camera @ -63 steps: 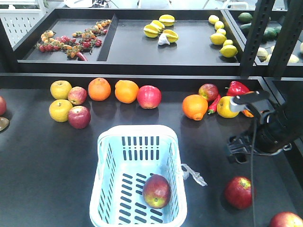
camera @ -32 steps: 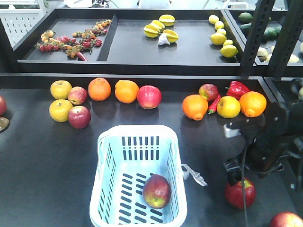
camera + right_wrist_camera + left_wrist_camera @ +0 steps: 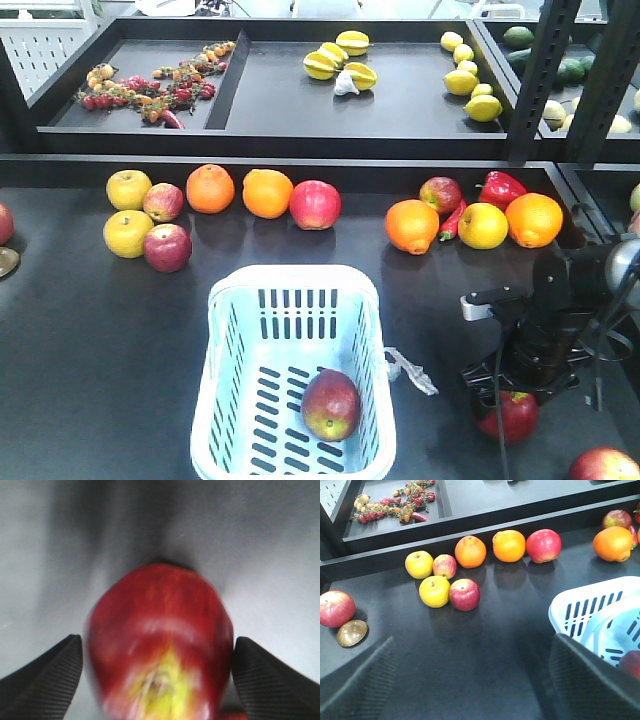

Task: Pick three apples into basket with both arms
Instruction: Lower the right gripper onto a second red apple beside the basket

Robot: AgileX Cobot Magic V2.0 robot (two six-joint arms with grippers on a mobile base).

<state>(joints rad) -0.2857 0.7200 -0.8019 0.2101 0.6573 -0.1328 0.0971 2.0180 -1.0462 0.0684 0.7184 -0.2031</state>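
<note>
Apple [image 3: 160, 645] now between spread right fingers [image 3: 45, 680], right arm [image 3: 540, 325] lowered, left fingers [image 3: 592, 682] spread, empty

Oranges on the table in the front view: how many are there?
4. Two oranges sit side by side in the left group; one starts the right group; one ends it, at the far right. None appears hidden.

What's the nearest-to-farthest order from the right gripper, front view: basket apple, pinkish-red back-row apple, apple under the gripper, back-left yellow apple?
From the right gripper:
1. Dark red apple, directly beneath it.
2. Apple in the basket, to its left.
3. Pinkish-red apple, back row, centre.
4. Yellow apple, back row, far left.
</note>
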